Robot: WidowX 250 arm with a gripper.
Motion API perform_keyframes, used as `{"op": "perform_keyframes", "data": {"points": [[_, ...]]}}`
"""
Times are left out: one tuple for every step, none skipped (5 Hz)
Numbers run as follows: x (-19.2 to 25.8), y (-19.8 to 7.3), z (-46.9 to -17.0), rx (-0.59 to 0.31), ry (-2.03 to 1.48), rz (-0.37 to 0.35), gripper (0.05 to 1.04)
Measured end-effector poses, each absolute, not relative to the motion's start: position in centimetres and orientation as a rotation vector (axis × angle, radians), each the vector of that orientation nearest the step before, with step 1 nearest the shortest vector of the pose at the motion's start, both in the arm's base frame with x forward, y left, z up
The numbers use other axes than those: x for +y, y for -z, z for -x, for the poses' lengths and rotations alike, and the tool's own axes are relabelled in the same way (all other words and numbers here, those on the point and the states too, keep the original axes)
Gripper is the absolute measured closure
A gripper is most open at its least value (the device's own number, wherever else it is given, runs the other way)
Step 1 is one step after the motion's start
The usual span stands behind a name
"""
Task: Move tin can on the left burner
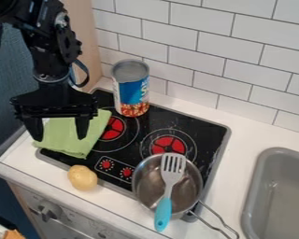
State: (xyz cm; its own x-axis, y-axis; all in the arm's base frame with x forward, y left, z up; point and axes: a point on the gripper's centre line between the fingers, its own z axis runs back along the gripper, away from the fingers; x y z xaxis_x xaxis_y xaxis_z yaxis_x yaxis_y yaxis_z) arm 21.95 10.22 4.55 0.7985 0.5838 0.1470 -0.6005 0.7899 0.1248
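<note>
Camera view: our gripper (59, 138) hangs over the cloth (66, 136), fingers apart, presumably so we can straddle the tin can (132, 91) behind the left burner (115, 128).

And it's a kitchen we're looking at, quite possibly a play one! White wall tiles (195, 51) run in brick fashion behind a pale desk (249, 128), and here's the giveaway: a black stove top (202, 123) with red burners (114, 129) set into it. Over at the desk's right edge, a grey sink (257, 186)! Down on the front below, a round knob (50, 211), and up top, a metal pan (143, 184) with a slotted spatula (172, 175). Kitchen all over!
</note>
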Motion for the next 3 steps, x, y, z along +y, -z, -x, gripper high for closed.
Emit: {"op": "perform_keyframes", "data": {"points": [[10.1, -4.1, -21.8, -0.080, -0.648, -0.167, 0.083], [10.5, -4.4, -22.8, -0.081, -0.782, -0.170, 0.083], [12.0, -5.2, -25.0, -0.105, -0.904, -0.188, 0.083]]}}
